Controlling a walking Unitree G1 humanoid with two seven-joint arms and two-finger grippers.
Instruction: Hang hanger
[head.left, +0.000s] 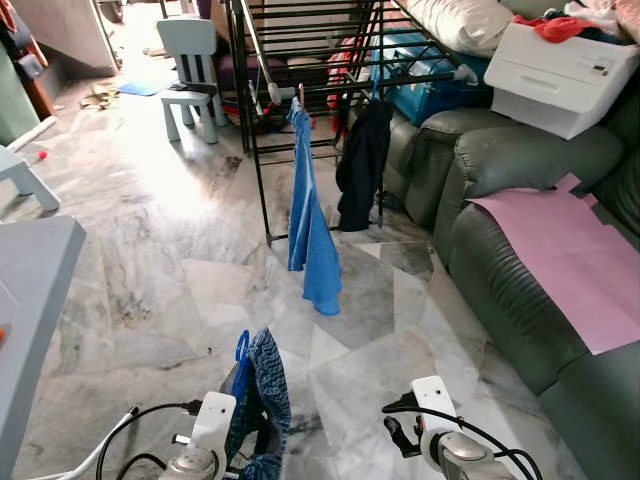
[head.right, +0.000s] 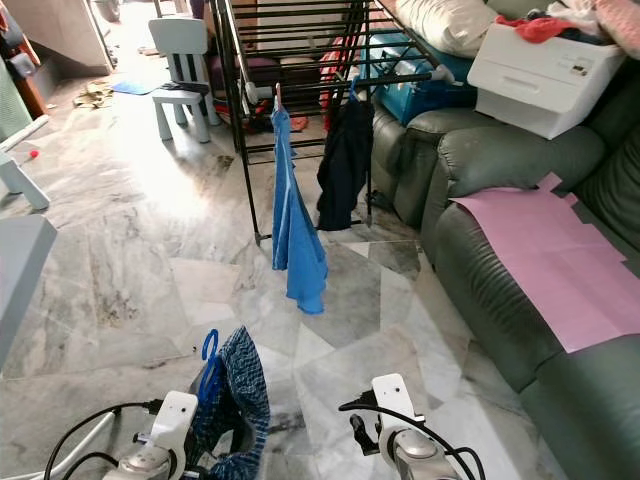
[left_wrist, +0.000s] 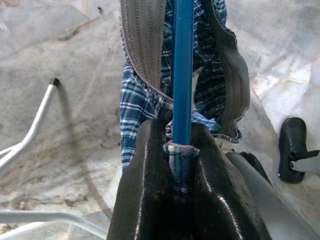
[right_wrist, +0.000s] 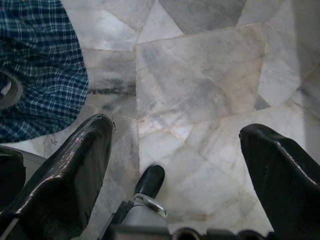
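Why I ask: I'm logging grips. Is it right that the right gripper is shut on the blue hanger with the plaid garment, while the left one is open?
Sides are swapped. The left wrist view shows the left gripper shut on the blue hanger carrying the plaid garment; the right gripper is open.

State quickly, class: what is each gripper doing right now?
Left gripper: shut on the blue hanger carrying plaid shorts.
Right gripper: open, holding nothing.

Grey sofa with pink sheet and white box; pale child's chair beyond.
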